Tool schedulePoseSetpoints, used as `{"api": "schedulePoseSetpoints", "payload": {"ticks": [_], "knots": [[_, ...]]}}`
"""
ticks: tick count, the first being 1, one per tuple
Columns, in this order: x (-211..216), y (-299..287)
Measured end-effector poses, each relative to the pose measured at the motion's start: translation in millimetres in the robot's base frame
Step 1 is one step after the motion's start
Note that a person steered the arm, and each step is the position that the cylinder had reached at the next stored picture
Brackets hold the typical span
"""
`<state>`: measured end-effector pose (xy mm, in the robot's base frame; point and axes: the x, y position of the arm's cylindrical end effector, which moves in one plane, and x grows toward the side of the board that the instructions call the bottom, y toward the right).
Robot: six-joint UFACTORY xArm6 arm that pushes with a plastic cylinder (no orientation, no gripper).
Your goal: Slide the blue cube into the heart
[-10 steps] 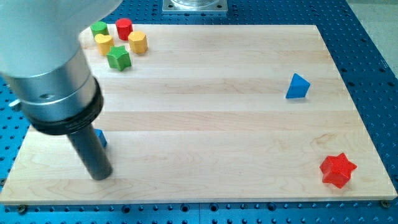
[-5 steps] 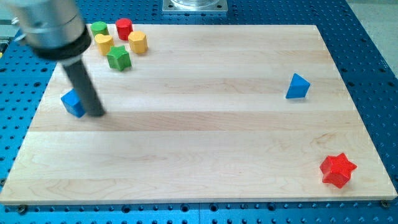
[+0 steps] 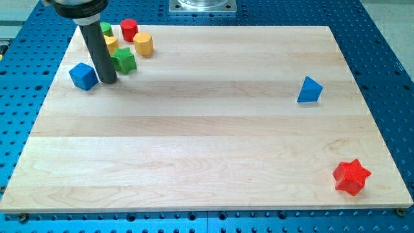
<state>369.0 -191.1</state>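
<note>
The blue cube (image 3: 83, 76) lies on the wooden board (image 3: 207, 149) near its left edge, toward the view's top. My tip (image 3: 108, 81) stands just right of the cube, close to its right side; I cannot tell if they touch. A yellow block (image 3: 110, 43), partly hidden behind my rod so its shape is unclear, sits above the cube in the cluster at the view's top left. A green star (image 3: 124, 60) lies just right of my rod.
The top-left cluster also holds a green cylinder (image 3: 105, 28), a red cylinder (image 3: 129, 29) and a yellow hexagon (image 3: 143, 44). A blue triangular block (image 3: 309, 89) sits at the right. A red star (image 3: 351, 177) lies at the bottom right corner.
My tip has moved from the board's bottom left toward the view's top. The blue cube has slid along the left edge with it and now lies closer to the top-left cluster.
</note>
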Motion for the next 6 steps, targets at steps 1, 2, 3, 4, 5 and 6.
{"api": "schedulePoseSetpoints", "payload": {"ticks": [1,2,3,4,5,6], "knots": [[33,-15],[7,-21],[-4,-46],[46,-62],[3,-94],[-52,-110]]}}
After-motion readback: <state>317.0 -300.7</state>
